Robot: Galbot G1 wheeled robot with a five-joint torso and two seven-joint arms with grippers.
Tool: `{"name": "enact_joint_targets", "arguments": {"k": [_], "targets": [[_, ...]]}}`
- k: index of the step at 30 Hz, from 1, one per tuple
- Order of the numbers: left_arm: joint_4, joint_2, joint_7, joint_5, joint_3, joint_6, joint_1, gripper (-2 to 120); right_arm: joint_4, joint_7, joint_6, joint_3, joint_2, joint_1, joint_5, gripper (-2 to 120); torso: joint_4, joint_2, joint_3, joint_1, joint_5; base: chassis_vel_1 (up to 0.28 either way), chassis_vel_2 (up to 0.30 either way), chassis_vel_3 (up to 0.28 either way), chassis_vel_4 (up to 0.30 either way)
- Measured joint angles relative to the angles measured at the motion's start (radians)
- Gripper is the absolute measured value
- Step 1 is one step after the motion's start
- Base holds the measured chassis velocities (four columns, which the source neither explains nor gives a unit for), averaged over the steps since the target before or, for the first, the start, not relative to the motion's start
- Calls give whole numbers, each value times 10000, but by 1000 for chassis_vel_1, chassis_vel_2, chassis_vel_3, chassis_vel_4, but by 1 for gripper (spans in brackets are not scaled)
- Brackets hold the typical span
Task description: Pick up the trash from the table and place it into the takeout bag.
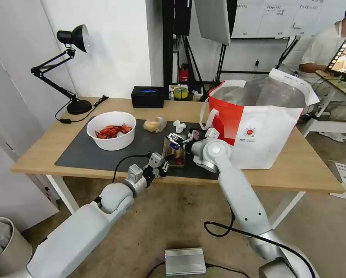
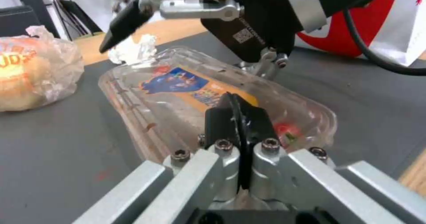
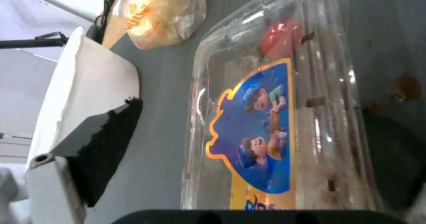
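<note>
The light wooden tabletop (image 1: 292, 166) carries a dark grey mat (image 1: 87, 152) at centre, a black desk lamp (image 1: 78, 104) at ten o'clock, a black tissue box (image 1: 147, 96) at twelve, and a red-and-white takeout bag (image 1: 258, 131) at three.

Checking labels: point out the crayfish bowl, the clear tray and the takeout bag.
crayfish bowl (image 1: 111, 143): head view, front wall.
clear tray (image 3: 253, 130): right wrist view, lid sticker.
takeout bag (image 1: 269, 143): head view, white front panel.

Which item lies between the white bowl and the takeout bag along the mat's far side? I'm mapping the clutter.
In the head view, the small clear bag of tan food and the crumpled white tissue lie between the white bowl and the takeout bag.
</note>
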Motion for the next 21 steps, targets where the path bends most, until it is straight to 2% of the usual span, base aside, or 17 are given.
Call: {"name": "enact_joint_targets", "arguments": {"k": [1, 2, 4, 6, 9, 10, 12, 14, 16, 18, 20, 21], "targets": [[-10, -6, -10, 0, -3, -3, 17, 0, -6, 17, -6, -11, 10, 0, -29, 90, 1, 0, 0, 0, 0, 0, 0, 0, 0], [-10, -6, -10, 0, -3, -3, 17, 0, -6, 17, -6, -11, 10, 0, -29, 90, 1, 0, 0, 0, 0, 0, 0, 0, 0], [-15, -8, -45, 0, -17, -21, 45, 0, -8, 45, -25, -23, 21, -23, -58, 78, 1, 0, 0, 0, 0, 0, 0, 0, 0], [-15, -4, -52, 0, -18, -51, 54, 0, -8, 57, -30, -23, 23, -35, -69, 76, 1, 0, 0, 0, 0, 0, 0, 0, 0], [-16, 9, -73, -7, -23, -166, 68, 0, -7, 107, -40, -29, 5, -85, -103, 60, 0, 0, 0, 0, 0, 0, 0, 0, 0], [-16, 9, -73, -7, -23, -166, 68, 0, -7, 107, -40, -29, 5, -85, -103, 60, 0, 0, 0, 0, 0, 0, 0, 0, 0], [-18, 15, -87, -34, -25, -178, 56, 0, -8, 170, -49, -39, -26, -81, -102, 48, 2, 0, 0, 0, 1, 0, 0, 0, 0], [-19, 17, -89, -36, -26, -179, 51, 0, -8, 182, -53, -41, -32, -79, -97, 47, 2, 0, 0, 0, 1, 0, 0, 0, 0], [-24, 30, -94, -49, -29, -182, 45, 0, 0, 229, -61, -42, -51, -71, -85, 37, 3, 0, 0, 0, 1, 0, 0, 0, 0], [-25, 32, -94, -50, -29, -182, 45, 0, 3, 237, -62, -42, -53, -71, -82, 36, 3, 0, 0, 0, 1, 0, 0, 0, 0], [-42, 42, -98, -55, -37, -186, 55, 0, 43, 271, -71, -42, -66, -74, -65, 19, 2, 0, 0, 0, 1, 0, 0, 0, 0], [-42, 42, -98, -55, -37, -186, 55, 0, 43, 271, -71, -42, -66, -74, -65, 19, 2, 0, 0, 0, 1, 0, 0, 0, 0]]}}
